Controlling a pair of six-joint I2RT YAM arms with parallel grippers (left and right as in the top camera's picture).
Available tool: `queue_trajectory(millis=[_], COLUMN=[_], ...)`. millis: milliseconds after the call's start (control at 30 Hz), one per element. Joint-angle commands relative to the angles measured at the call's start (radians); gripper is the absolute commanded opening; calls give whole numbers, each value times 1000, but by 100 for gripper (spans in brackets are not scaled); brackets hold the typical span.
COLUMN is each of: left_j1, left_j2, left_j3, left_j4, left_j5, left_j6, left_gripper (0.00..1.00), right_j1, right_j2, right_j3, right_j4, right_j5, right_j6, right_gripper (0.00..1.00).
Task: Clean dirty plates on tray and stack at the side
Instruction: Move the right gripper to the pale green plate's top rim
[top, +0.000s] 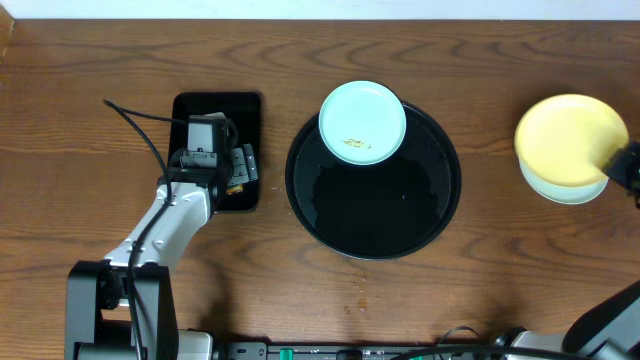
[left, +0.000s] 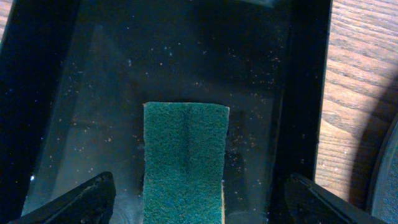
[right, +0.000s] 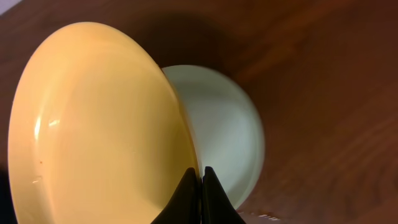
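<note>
The round black tray (top: 375, 215) is overlapped at its far rim by a smeared mint plate (top: 362, 122). Right of it, the yellow plate (right: 93, 124), tilted over a second mint plate (right: 227, 137), is pinched at its rim by the right gripper (right: 201, 177). The left gripper (left: 199, 190) is spread over a green sponge (left: 185, 155).

Smeared mint plate (top: 362, 122) sits on black tray (top: 380, 205); yellow plate (top: 570, 140) tilts over second mint plate (right: 227, 137)
</note>
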Motion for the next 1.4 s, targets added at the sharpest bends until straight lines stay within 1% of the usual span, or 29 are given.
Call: queue_trajectory(millis=[0,100,133,167,233,267,367,467,533,567,667,733,800,833,900,1000,1067,1133,1233,1367], left_j1=[5,5,5,5,5,5,5,5,5,5,5,5,5,5,5,5,5,5,5,5], left_j2=[6,6,6,6,6,6,6,6,6,6,6,6,6,6,6,6,6,6,6,6], left_j3=[-6,-6,-6,-6,-6,-6,-6,-6,-6,-6,-6,-6,-6,-6,-6,-6,-6,-6,-6,-6], left_j4=[-4,-4,-4,-4,-4,-4,-4,-4,-4,-4,-4,-4,-4,-4,-4,-4,-4,-4,-4,-4], left_j5=[-12,-12,-12,-12,-12,-12,-12,-12,-12,-12,-12,-12,-12,-12,-12,-12,-12,-12,-12,-12], left_j6=[3,3,3,3,3,3,3,3,3,3,3,3,3,3,3,3,3,3,3,3], left_gripper=[87,87,87,87,87,87,87,87,87,87,87,87,87,87,87,87,87,87,87,87], right_j1=[-42,-55,-54,-52,-50,-50,-37,17,86,126,278,404,516,581,655,753,807,849,902,928], right_j2=[71,121,138,151,167,171,171,169,169,169,169,182,208,233,275,362,434,501,589,675], right_j3=[10,10,10,10,10,10,11,24,45,59,129,219,324,401,508,670,757,804,814,814], right_j4=[6,21,28,36,45,48,59,41,8,-14,-114,-220,-321,-380,-447,-510,-522,-509,-436,-310], right_j5=[-43,-43,-43,-45,-79,-114,-259,-320,-319,-318,-294,-201,-109,-61,-21,-15,-13,2,18,83], right_j6=[44,47,47,47,45,45,42,13,-22,-48,-167,-220,-252,-268,-284,-299,-330,-367,-430,-432], right_gripper=[1,1,6,20,41,46,44,43,45,49,54,57,59,61,64,65,66,66,65,66])
